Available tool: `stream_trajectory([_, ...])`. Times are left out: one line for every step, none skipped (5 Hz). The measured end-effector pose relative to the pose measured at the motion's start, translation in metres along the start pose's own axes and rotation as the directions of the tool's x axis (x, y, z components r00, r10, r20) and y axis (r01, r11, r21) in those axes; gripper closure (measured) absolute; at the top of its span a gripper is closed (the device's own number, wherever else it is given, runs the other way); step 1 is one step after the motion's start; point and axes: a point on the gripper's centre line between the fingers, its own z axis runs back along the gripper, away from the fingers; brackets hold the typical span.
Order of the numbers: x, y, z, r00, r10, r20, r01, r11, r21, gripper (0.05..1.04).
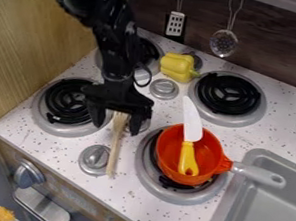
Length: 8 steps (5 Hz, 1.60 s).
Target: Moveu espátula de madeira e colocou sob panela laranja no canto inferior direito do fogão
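The pincer (116, 124) is released, fingers apart around the wooden spatula (115, 146); near it sits the orange pan (167, 147).

Four burners (228, 93) around the fingers (97, 116), four stove-top knobs (164, 88) near and behind them, two front knobs (29, 174) below them, one wooden spatula (116, 144) between them, one orange pan (171, 146) and one knife (192, 122) just right of them, one yellow pepper (176, 66) and two hanging utensils (223, 42) above them, one sink (267, 206) farthest right
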Motion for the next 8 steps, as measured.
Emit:
stream_trajectory([-0.008,-0.005,-0.006,1.000,0.024,0.013,-0.023,0.997,-0.069,0.083])
stream_trajectory([-0.006,-0.001,-0.011,0.999,0.032,0.020,-0.031,0.999,-0.044,0.083])
stream_trajectory([-0.009,-0.003,-0.019,1.000,0.030,0.009,-0.029,0.998,-0.058,0.083])
stream_trajectory([-0.006,-0.003,-0.024,1.000,0.019,0.003,-0.018,0.999,-0.051,0.083])
stream_trajectory([-0.006,-0.004,-0.027,0.999,0.045,0.005,-0.045,0.997,-0.063,0.083])
stream_trajectory([-0.001,-0.003,-0.030,0.999,0.043,0.007,-0.043,0.998,-0.047,0.149])
stream_trajectory([0.000,-0.003,-0.031,0.999,0.033,0.033,-0.032,0.998,-0.045,0.402])
stream_trajectory([0.003,-0.004,-0.031,1.000,0.000,0.031,-0.001,0.999,0.034,0.692])
